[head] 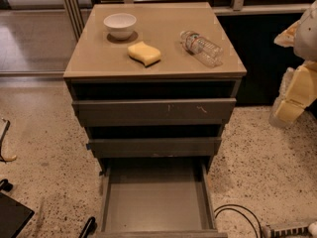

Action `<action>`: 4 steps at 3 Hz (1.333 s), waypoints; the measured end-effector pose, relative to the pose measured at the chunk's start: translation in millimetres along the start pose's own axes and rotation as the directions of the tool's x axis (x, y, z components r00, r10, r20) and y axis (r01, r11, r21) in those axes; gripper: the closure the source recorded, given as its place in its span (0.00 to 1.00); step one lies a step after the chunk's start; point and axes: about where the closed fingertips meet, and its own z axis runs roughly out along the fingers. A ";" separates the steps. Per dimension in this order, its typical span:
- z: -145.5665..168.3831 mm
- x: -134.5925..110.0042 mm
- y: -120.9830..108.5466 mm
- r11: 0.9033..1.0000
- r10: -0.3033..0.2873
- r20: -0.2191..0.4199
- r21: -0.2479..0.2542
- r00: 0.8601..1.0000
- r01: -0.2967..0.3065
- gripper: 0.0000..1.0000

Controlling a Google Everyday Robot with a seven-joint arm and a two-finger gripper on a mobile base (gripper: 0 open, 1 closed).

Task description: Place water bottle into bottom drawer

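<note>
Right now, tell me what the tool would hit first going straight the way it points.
The tool hangs beside the cabinet, near the picture's right edge, seemingly pointing down. It would probably meet the speckled floor first, though depth is unclear.

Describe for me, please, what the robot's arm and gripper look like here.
Only the right edge shows them. The arm is a rounded white shell with a pale orange patch. Below it, right of the cabinet, the gripper is built of blocky cream-yellow pieces. No cables or markings show on either.
</note>
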 end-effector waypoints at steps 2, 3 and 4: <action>32.4 -15.2 -69.0 0.962 0.266 0.211 0.010 0.941 -0.274 0.00; 57.6 -33.9 -114.0 0.919 0.364 0.337 0.020 0.868 -0.393 0.00; 72.0 -53.0 -155.7 0.860 0.450 0.424 0.033 0.786 -0.510 0.00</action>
